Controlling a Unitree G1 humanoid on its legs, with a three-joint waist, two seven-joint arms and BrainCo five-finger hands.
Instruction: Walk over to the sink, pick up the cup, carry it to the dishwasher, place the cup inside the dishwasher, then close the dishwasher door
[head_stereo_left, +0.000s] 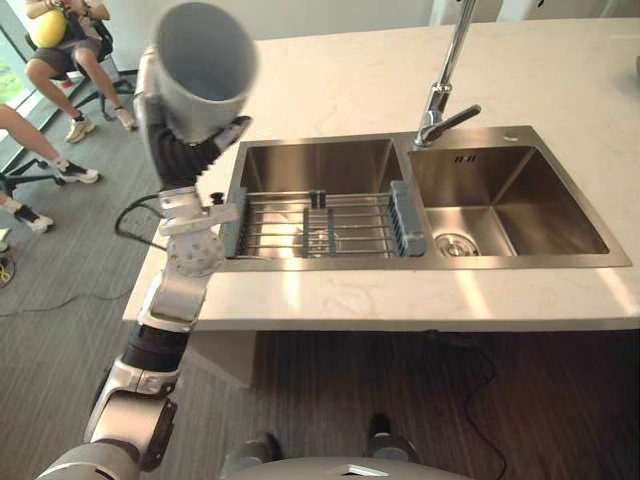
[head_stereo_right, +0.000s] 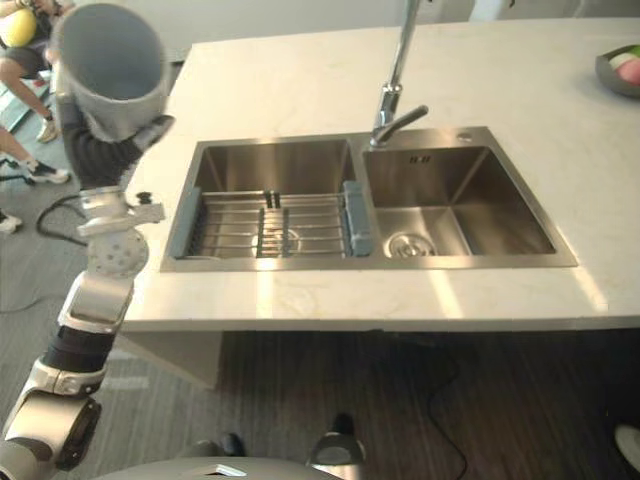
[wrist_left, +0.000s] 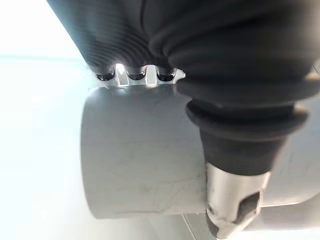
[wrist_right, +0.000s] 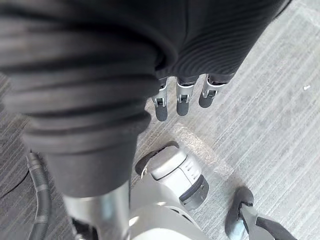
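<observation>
Cup (head_stereo_left: 205, 65) is aloft off the left corner of the tabletop (head_stereo_left: 350, 80), left hand (head_stereo_left: 188, 148) fingers (wrist_left: 136, 75) curled round its wall, ready for carrying. Right hand (wrist_right: 182, 102) hangs loose-fingered toward the floor (wrist_right: 280, 100) (spare for the door, I'd guess). Sink (head_stereo_left: 400, 262), rack (head_stereo_left: 330, 225) and faucet (head_stereo_left: 440, 105) are well clear; seated people (head_stereo_left: 60, 45) crowd the left.

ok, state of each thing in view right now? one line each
Grey round cup: held up beside the counter, tilted, mouth toward the head camera, looks empty.
Left hand: curled round the cup.
Right hand: fingers relaxed, holding nothing, above the floor.
Chrome faucet: no water visible.
Stainless double sink: right basin bare.
Wire dish rack: across the left basin, nothing on it.
</observation>
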